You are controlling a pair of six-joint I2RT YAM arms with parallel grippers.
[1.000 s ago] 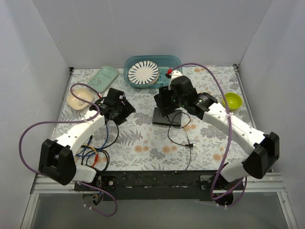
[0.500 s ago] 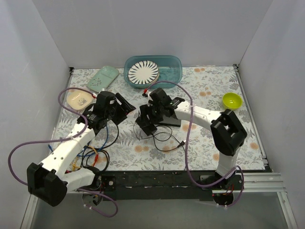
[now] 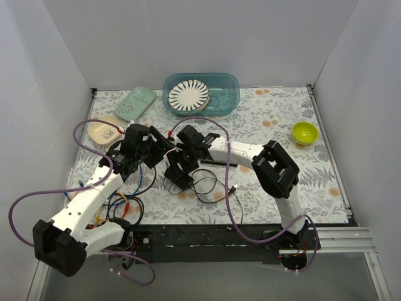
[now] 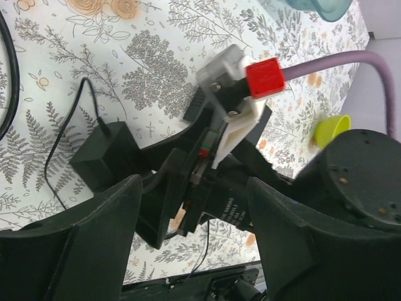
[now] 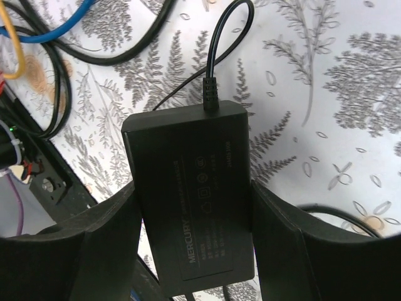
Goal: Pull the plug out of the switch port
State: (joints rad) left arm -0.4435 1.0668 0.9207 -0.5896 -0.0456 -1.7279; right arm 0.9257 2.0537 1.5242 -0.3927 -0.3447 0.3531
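Observation:
The power adapter is a flat black box marked MERCURY [image 5: 188, 188]. My right gripper [image 5: 194, 251] is shut on its two long sides and holds it over the patterned table. The thin cable's fixed, ribbed end comes out of the box's far short edge, and the cable loops away. In the top view the right gripper [image 3: 178, 168] and adapter are left of centre. My left gripper [image 3: 161, 149] is open and empty, just up and left of them. In the left wrist view the adapter [image 4: 103, 157] and cable end lie beyond the open left gripper [image 4: 194, 251].
A teal tub [image 3: 229, 94] holding a striped plate stands at the back. A mint tray [image 3: 135, 103] and a beige dish [image 3: 103, 130] sit at the back left, a green bowl [image 3: 305, 132] at the right. Coloured wires [image 3: 122, 202] lie near left. The black cable [image 3: 210, 186] coils at centre.
My right arm has swung left and nearer, carrying the adapter with its cable trailing. My left gripper has barely moved, and the adapter is now close to it.

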